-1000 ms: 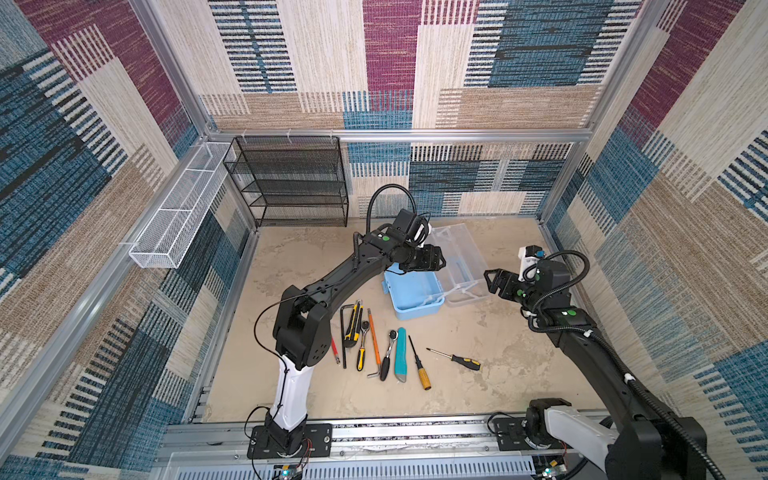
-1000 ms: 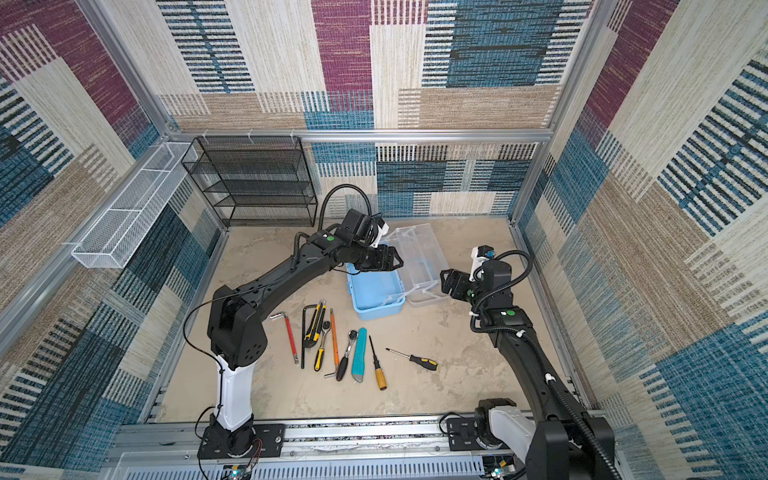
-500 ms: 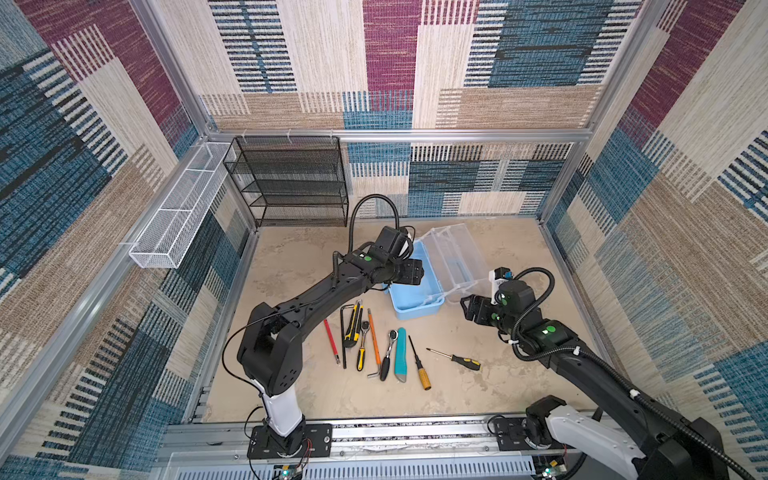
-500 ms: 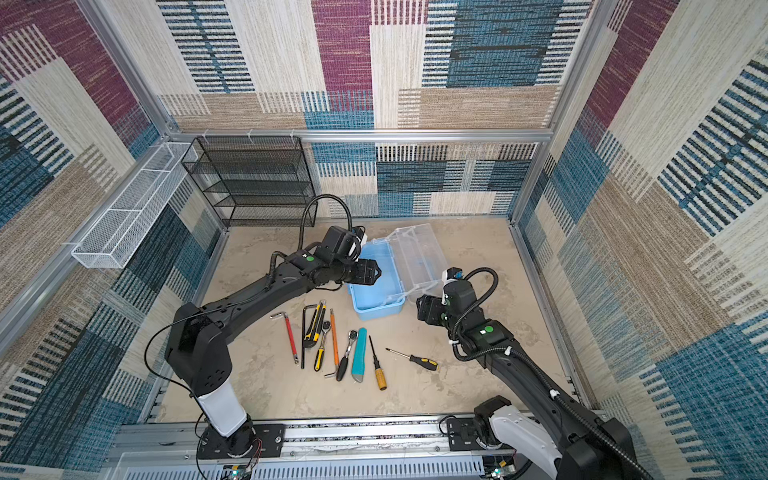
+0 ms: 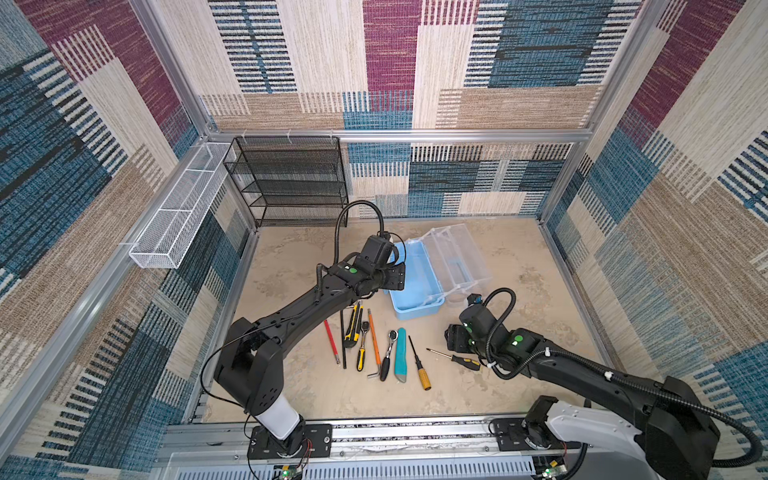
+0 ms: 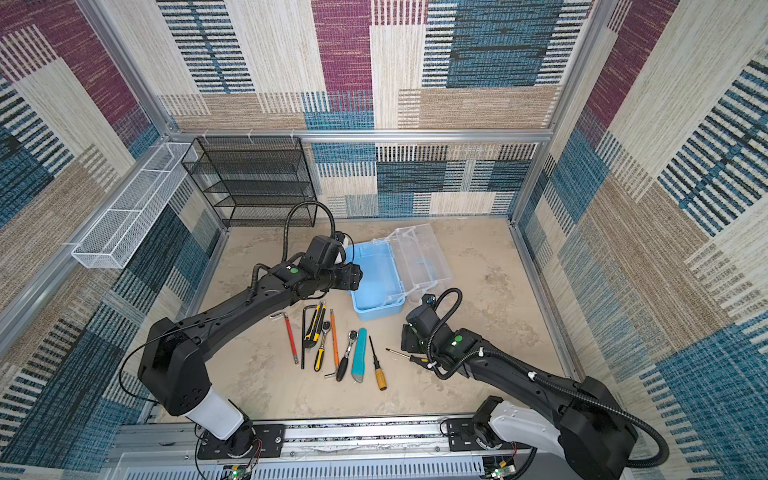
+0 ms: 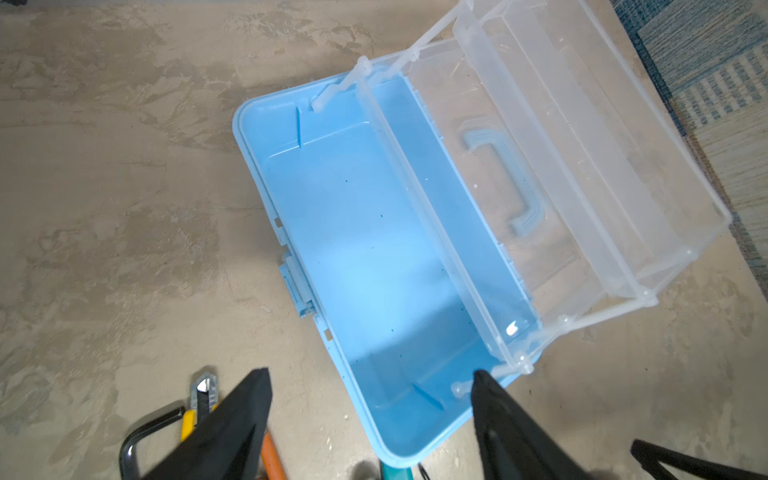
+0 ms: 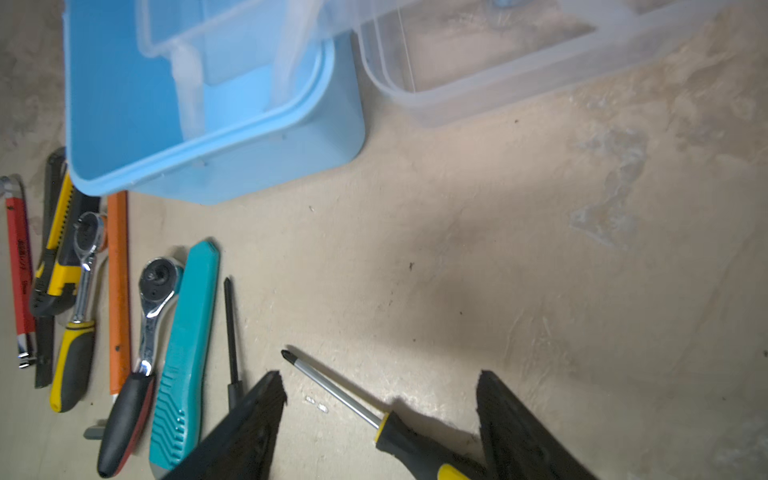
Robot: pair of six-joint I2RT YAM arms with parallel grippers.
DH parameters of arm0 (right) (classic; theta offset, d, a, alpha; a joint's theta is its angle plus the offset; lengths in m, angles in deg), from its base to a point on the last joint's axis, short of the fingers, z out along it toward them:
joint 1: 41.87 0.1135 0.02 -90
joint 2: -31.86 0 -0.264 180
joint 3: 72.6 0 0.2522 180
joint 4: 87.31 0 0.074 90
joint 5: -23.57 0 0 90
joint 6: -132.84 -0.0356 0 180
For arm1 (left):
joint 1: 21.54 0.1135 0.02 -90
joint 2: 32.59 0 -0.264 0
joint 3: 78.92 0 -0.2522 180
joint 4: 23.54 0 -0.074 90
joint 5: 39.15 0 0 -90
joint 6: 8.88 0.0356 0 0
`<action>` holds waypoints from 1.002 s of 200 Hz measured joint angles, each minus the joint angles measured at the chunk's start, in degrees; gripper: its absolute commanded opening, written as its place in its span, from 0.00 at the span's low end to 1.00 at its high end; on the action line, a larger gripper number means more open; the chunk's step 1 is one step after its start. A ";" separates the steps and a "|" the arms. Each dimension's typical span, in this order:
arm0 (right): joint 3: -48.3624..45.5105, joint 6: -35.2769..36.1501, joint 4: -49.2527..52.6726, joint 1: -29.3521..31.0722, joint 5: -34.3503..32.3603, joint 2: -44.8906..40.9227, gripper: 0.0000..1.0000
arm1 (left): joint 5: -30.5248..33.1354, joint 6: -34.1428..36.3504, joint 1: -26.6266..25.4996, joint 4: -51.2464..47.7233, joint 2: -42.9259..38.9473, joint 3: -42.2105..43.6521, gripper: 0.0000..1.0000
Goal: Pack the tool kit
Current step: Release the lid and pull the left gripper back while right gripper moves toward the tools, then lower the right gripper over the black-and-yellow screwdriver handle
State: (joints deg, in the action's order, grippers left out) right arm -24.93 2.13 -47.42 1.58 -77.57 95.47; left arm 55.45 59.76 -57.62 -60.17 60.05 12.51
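We see a mottled beige table [image 5: 519, 257]. Near its middle sits the light-blue toolbox [image 5: 417, 312], clear lid [image 5: 457, 257] folded open beside it. In front lie, in a loose row, a red hex key [image 5: 331, 340], black hex key [image 5: 343, 336], yellow utility knife [image 5: 353, 322], yellow-handled ratchet [image 5: 362, 347], orange hex key [image 5: 375, 343], black-handled ratchet [image 5: 388, 355], teal utility knife [image 5: 400, 353] and amber-handled screwdriver [image 5: 419, 361]. A black-handled screwdriver [image 5: 455, 358] lies apart. A black mesh rack [image 5: 291, 183] stands in the back corner.
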 measured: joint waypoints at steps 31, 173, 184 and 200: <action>-0.20 -2.69 2.32 1.99 -1.07 1.20 0.75 | 1.01 0.55 0.15 2.80 -4.72 6.64 0.80; -4.96 -8.94 7.63 2.29 3.67 -1.86 0.93 | -0.98 0.42 2.36 6.16 -8.09 13.18 0.80; -5.03 -8.92 7.50 2.29 4.13 -1.73 0.94 | -2.05 0.26 2.43 6.36 -8.11 13.44 0.80; -5.46 -8.87 7.10 2.29 4.70 -1.86 0.94 | -2.01 0.26 2.43 6.36 -8.28 13.97 0.80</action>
State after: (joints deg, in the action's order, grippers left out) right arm -30.40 -6.74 -40.32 3.87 -72.87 93.61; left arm 53.44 60.02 -55.19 -53.81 51.76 26.48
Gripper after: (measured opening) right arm 0.939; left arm 0.802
